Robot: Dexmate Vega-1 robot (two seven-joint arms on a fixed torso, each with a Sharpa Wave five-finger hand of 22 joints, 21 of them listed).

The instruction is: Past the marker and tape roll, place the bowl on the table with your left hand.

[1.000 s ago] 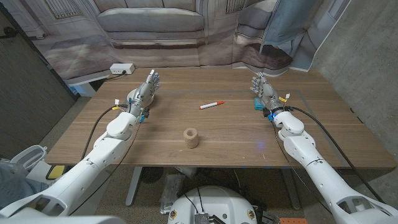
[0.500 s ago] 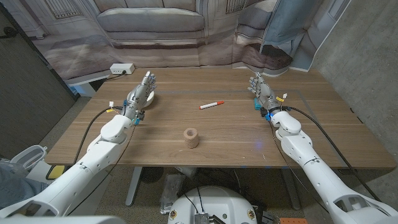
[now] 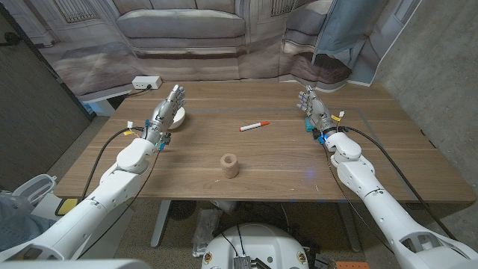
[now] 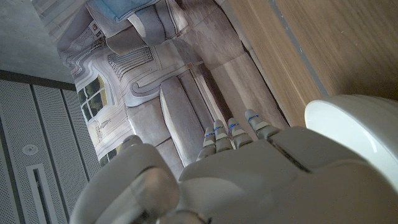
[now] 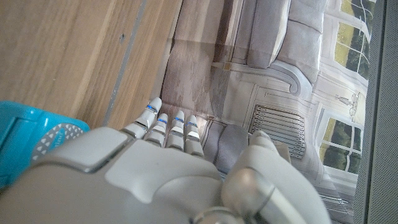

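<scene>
A white bowl (image 3: 178,117) stands on the wooden table (image 3: 276,161) at the far left, beyond the red and white marker (image 3: 255,125) and the tan tape roll (image 3: 230,165). My left hand (image 3: 167,107) is just left of the bowl with its fingers stretched out, holding nothing. In the left wrist view the bowl's rim (image 4: 357,134) shows beside the back of that hand (image 4: 249,177). My right hand (image 3: 314,107) stands at the far right of the table, fingers straight and apart from all three objects; its back (image 5: 155,174) is seen in the right wrist view.
A blue piece (image 3: 309,125) sits by my right wrist and shows as a blue shape (image 5: 31,143) in the right wrist view. A white power strip (image 3: 147,82) lies on the table's far left corner. A printed backdrop hangs behind the table.
My left hand has drawn back to the left off the bowl, which now stands uncovered on the table. The right hand, marker and tape roll have stayed put.
</scene>
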